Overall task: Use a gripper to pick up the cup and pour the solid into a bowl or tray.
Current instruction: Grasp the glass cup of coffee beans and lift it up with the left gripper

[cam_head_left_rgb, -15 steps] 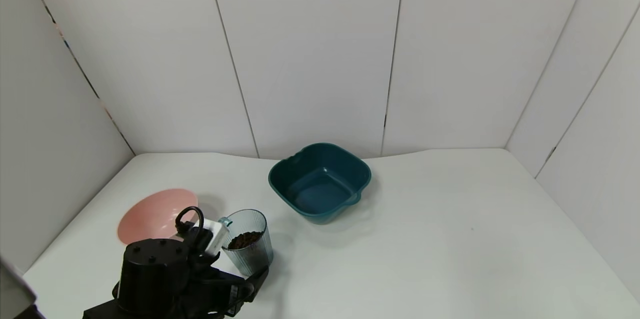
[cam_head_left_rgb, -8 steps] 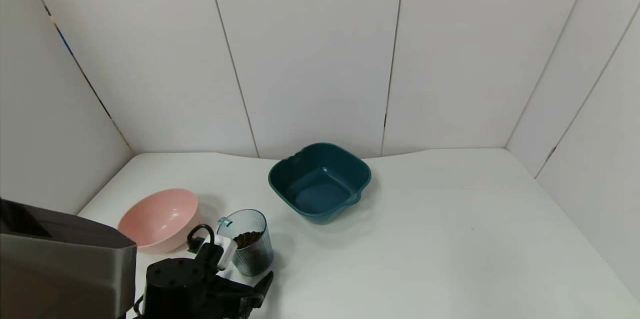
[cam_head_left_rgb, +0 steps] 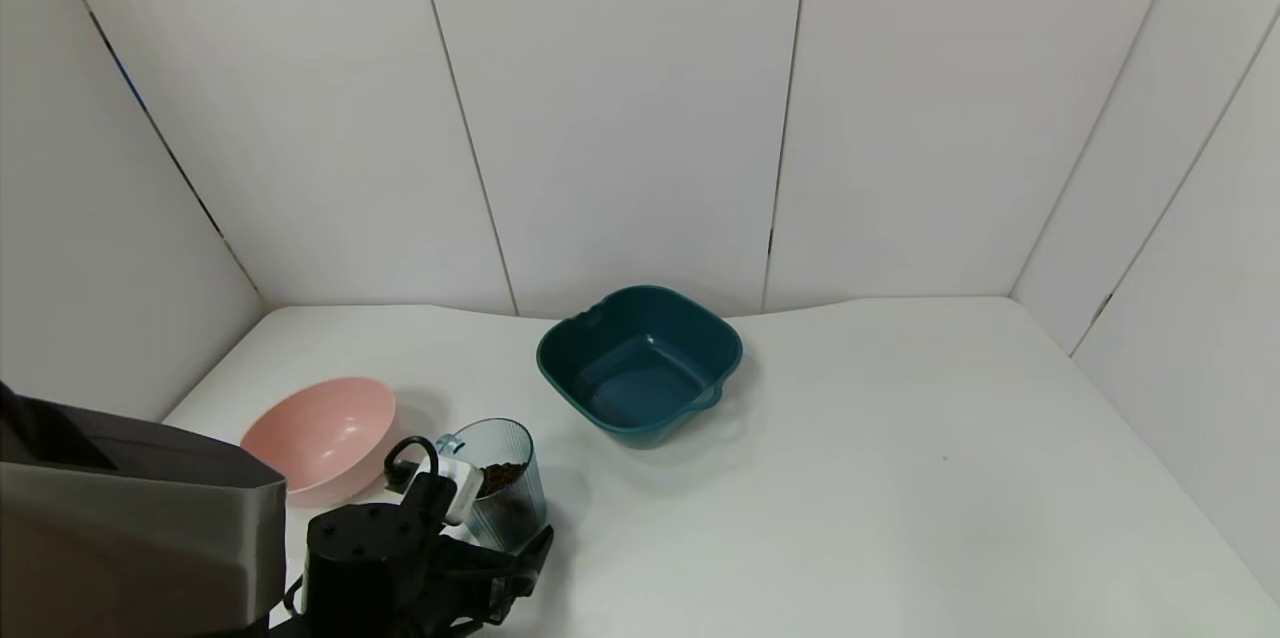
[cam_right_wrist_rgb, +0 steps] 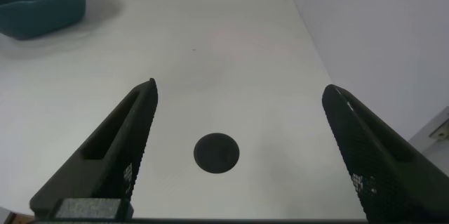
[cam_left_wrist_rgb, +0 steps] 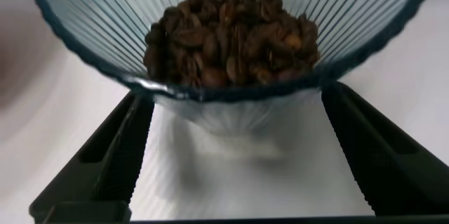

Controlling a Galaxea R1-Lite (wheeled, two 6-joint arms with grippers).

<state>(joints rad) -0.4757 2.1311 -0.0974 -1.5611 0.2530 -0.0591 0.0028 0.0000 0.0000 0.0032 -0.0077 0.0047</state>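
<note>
The ribbed grey-blue cup stands upright on the white table at the front left, with dark brown beans, the solid, heaped inside. My left gripper is low in front of the cup, open, with one finger on each side of the cup's lower part. In the left wrist view the cup and the beans fill the space between the open fingers of the left gripper. The dark teal bowl sits empty farther back, right of the cup. My right gripper is open and empty above bare table.
A round pink bowl stands just left of the cup, close to my left arm. A dark round spot marks the table under the right gripper. The teal bowl's corner shows far off in the right wrist view. White walls enclose the table.
My left gripper has moved down a little, staying open. A grey arm segment has come into view at the lower left. The cup has not moved.
</note>
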